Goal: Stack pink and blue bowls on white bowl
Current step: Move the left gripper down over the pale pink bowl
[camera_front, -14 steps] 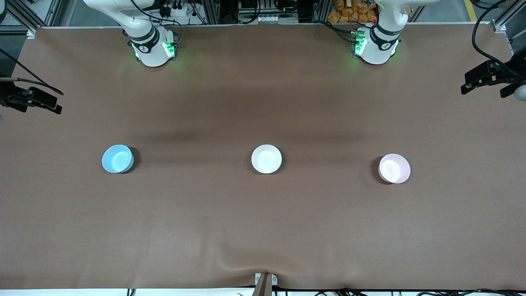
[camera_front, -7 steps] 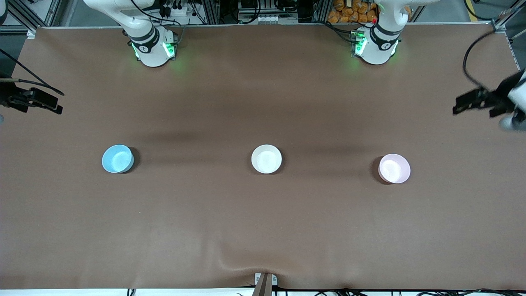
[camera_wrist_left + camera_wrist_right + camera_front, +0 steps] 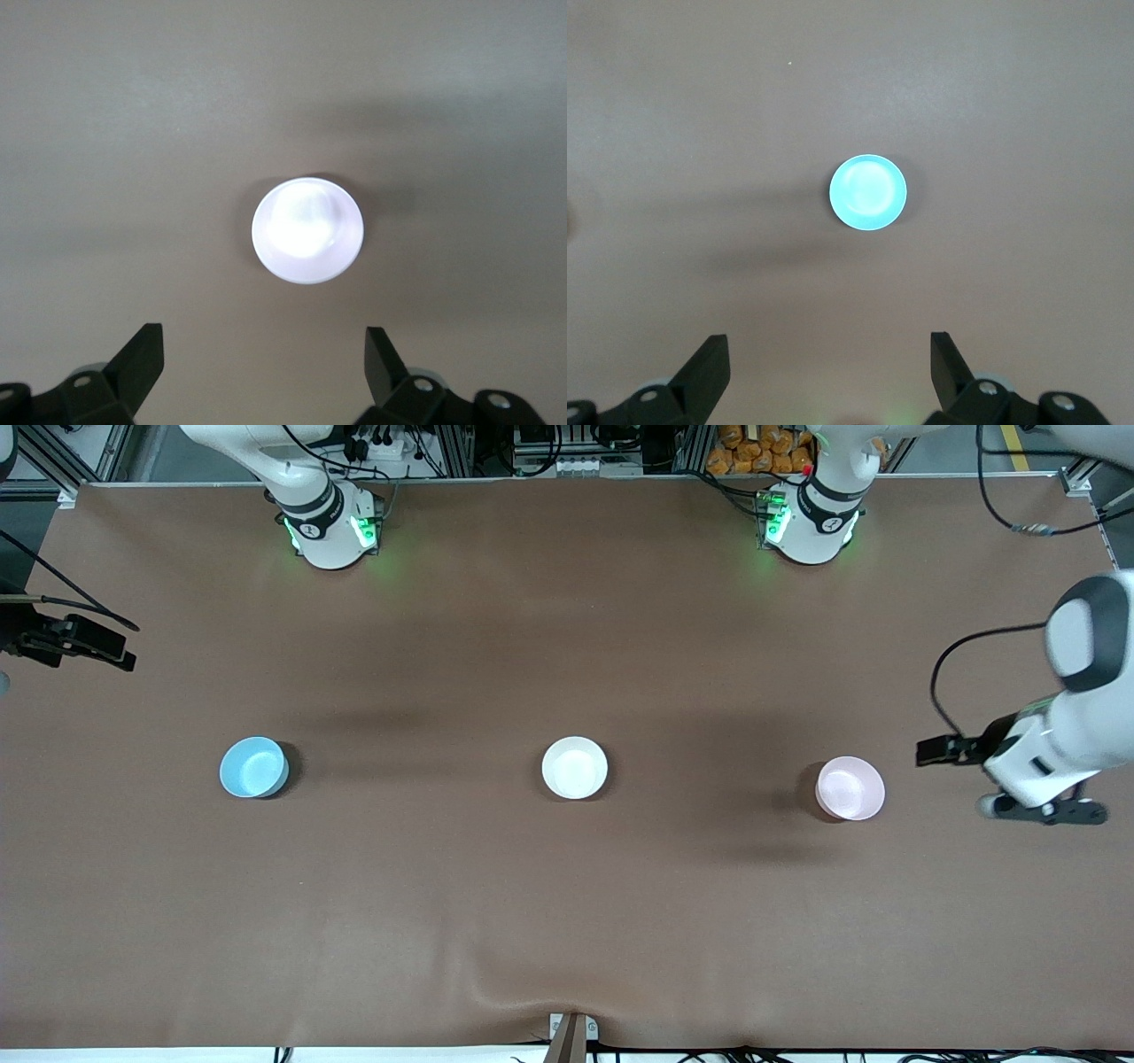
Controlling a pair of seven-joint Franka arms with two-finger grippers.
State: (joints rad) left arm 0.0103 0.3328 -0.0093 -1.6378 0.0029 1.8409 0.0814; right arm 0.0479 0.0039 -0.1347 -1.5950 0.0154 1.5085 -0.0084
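Three bowls stand apart in a row on the brown table. The light blue bowl (image 3: 253, 767) is toward the right arm's end, the white bowl (image 3: 575, 767) in the middle, the pale pink bowl (image 3: 850, 788) toward the left arm's end. My left gripper (image 3: 939, 751) hangs open and empty in the air beside the pink bowl, on its table-end side. The left wrist view shows the pink bowl (image 3: 307, 229) ahead of the open left gripper (image 3: 264, 345). My right gripper (image 3: 106, 651) waits open and empty at the table's edge. The right wrist view shows the blue bowl (image 3: 868, 192) ahead of the right gripper (image 3: 830, 354).
The two arm bases (image 3: 332, 527) (image 3: 811, 522) stand at the table's back edge. A small metal bracket (image 3: 573, 1032) sits at the front edge, by a wrinkle in the brown cover. Cables hang from the left arm.
My left arm has swung in from the table's end and come down beside the pink bowl. The right arm and all three bowls have stayed put.
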